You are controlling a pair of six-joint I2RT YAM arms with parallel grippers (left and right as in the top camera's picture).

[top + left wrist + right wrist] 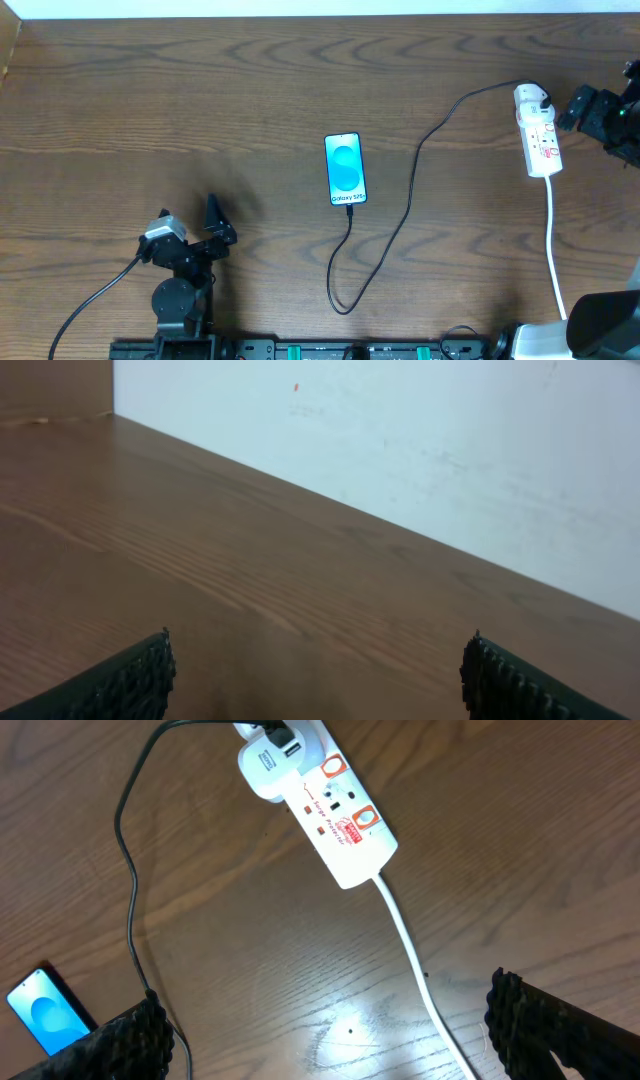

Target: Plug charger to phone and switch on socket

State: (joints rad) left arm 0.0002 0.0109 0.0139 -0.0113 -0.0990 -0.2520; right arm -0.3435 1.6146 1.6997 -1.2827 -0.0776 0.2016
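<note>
1. Your left gripper [318, 678] stood released, its jaws spread wide over the bare wood of the table [200, 560], with a pale wall [450, 440] ahead of them.
2. Your right gripper [325, 1020] was also released, its jaws fully apart and grasping nothing.
3. The socket [335, 815] lay flat on the table ahead of the right jaws, beyond the gap between them and apart from both fingers.
4. A white plug [262, 765] sat at the socket's far end from those jaws. The white cord [410, 950] ran from its near end back down through the gap, closer to the finger on the right of the wrist view.
5. The phone [345, 168] lay screen up, well apart from the left jaws and off to their side. From the right jaws it lay near the finger on the left of the wrist view, not touching it.
6. The charger [400, 215] ran from the plug end of the socket, beneath the tip of that same finger, looped, and met the phone's bottom edge. You could not tell from these views whether its tip was fully seated.
7. You could not tell whether the socket's switch was on.
</note>
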